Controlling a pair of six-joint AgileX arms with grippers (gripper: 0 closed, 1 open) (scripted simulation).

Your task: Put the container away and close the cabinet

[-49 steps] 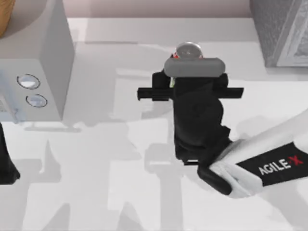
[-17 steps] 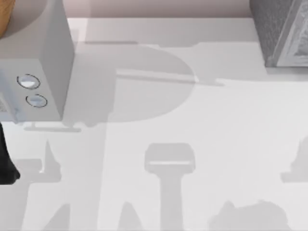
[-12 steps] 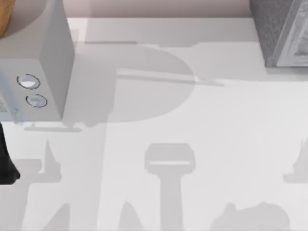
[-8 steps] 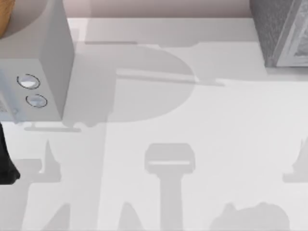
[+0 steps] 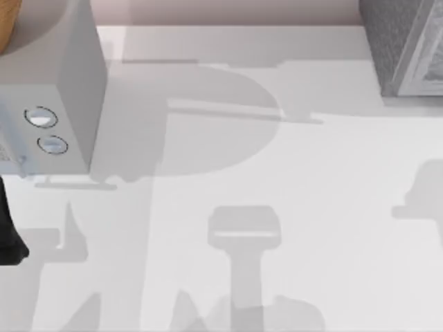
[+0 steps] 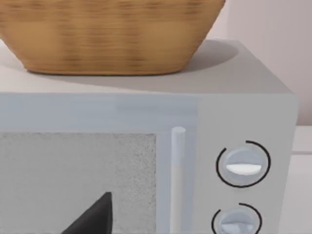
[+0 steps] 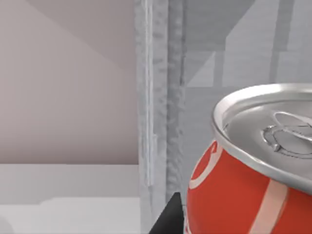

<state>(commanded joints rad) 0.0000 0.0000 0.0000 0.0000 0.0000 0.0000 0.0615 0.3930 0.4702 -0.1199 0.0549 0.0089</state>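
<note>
The container [image 7: 253, 161], a red can with white lettering and a silver top, sits very close in the right wrist view. My right gripper [image 7: 234, 226] is shut on it, and one dark fingertip [image 7: 167, 217] shows beside the can. Just behind the can stands the cabinet's pale grey frame [image 7: 156, 97], with its grey inside beyond. In the top view the dark speckled cabinet [image 5: 401, 41] stands at the far right corner. My left arm [image 5: 8, 228] is parked at the table's left edge, and a dark part of its gripper [image 6: 92, 219] faces the box with dials.
A smooth light grey box with two round dials [image 5: 48, 104] stands at the far left, with a woven basket [image 6: 107, 34] on top. The white table [image 5: 277, 173] carries only arm shadows across its middle.
The right arm and the can have left the top view toward the right. Over the last half second its shadows shifted: the one at the right edge rose, the one at the front edge slid left.
</note>
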